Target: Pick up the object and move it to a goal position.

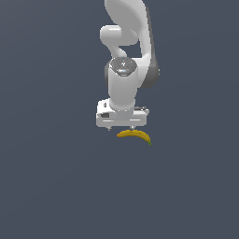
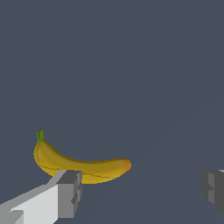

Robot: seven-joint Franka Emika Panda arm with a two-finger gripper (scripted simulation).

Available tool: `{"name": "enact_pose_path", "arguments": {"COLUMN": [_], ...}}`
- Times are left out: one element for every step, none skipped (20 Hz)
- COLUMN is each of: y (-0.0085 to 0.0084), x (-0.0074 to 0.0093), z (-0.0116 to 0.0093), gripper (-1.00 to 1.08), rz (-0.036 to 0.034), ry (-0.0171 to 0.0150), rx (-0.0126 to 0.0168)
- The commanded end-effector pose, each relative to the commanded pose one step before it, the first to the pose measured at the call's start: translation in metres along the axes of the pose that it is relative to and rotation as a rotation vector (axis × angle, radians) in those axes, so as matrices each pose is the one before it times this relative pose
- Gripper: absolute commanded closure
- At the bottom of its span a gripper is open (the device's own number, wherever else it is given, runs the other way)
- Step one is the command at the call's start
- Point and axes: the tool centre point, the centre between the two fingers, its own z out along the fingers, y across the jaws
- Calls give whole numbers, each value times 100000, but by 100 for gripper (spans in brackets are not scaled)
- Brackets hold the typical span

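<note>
The object, a small curved yellow banana (image 1: 134, 136) with a green tip toward the exterior view's right, lies on the flat grey surface. My gripper (image 1: 121, 127) hangs just above and slightly behind it, with the fingertips just showing below the white hand in the exterior view. In the wrist view the banana (image 2: 78, 164) lies ahead of the gripper (image 2: 142, 190), closer to one finger (image 2: 65, 192) than to the other (image 2: 214, 188). The fingers stand wide apart and open, with nothing between them.
A plain dark grey surface (image 1: 56, 186) stretches all around the banana. The white arm (image 1: 125, 56) rises behind the gripper toward the top of the exterior view. No other objects show.
</note>
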Motion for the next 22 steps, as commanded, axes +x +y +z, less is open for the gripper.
{"name": "enact_pose_path", "arguments": {"y": [1,-15,-54,-78,-116,-138,-120,-96,-72,-47,-21,10,14,12,-15,-16,-29,-40,-50,-61,-70,-76], "x": [0,1,4,6,11,16,18,18,18,16,15,7,-2,-6,-11,-14,-18,-21,-25,-29,-32,-36], "z": [0,4,18,25,35,36,25,12,-1,-16,-21,-17,-4,16,25,41,55,69,83,97,110,123], "gripper": [-92,-92,-92,-92,-92,-92,-92,-92,-92,-92,-92,-92,-92,-92,-92,-92,-92,-92,-92,-92,-92,-92], "rz": [0,-91,-286,-450,-622,-701,-549,-370,-189,-7,155,194,63,-93,-282,-430,-597,-760,-923,-1082,-1234,-1377], "ry": [0,-32,-106,-171,-247,-302,-271,-228,-183,-130,-77,-10,25,23,25,11,2,-5,-12,-16,-19,-17], "rx": [0,14,49,81,120,153,144,128,109,84,58,17,-13,-20,-31,-29,-31,-34,-37,-41,-45,-52]}}
